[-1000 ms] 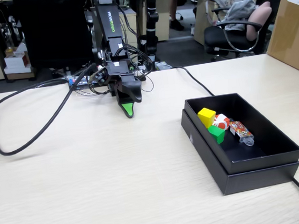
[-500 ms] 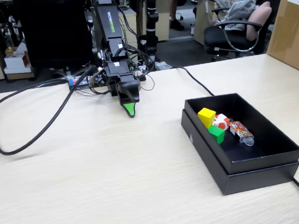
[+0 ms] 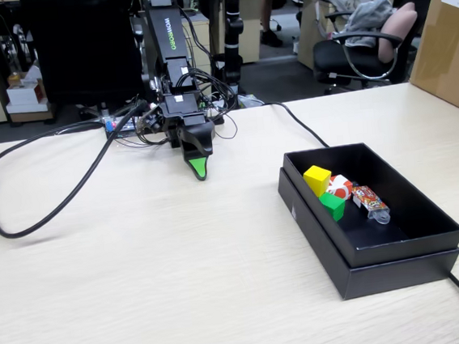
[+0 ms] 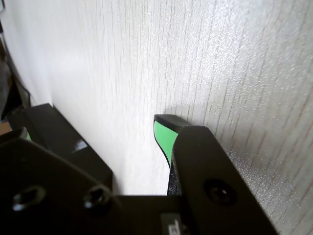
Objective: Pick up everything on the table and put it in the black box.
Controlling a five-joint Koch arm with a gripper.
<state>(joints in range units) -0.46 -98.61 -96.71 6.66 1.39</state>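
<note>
The black box (image 3: 399, 245) stands on the table (image 3: 142, 278) at the right of the fixed view. In it lie the yellow cube (image 3: 317, 179), the green cube (image 3: 333, 205) and the red carton (image 3: 341, 186), close together against the left wall. My gripper (image 3: 200, 171) hangs tip-down just above the table at the back, well left of the box and empty. In the wrist view my gripper (image 4: 93, 133) shows a green-padded fingertip (image 4: 163, 134) on the right and the other jaw far left, with bare table between them. The box corner (image 4: 68, 142) shows there at the left.
An orange candy wrapper (image 3: 371, 201) lies in the box beside the carton. A thick black cable (image 3: 23, 228) loops over the table's left side. Another cable (image 3: 298, 129) runs behind the box and off the front right. A tan carton (image 3: 448, 37) stands at the far right.
</note>
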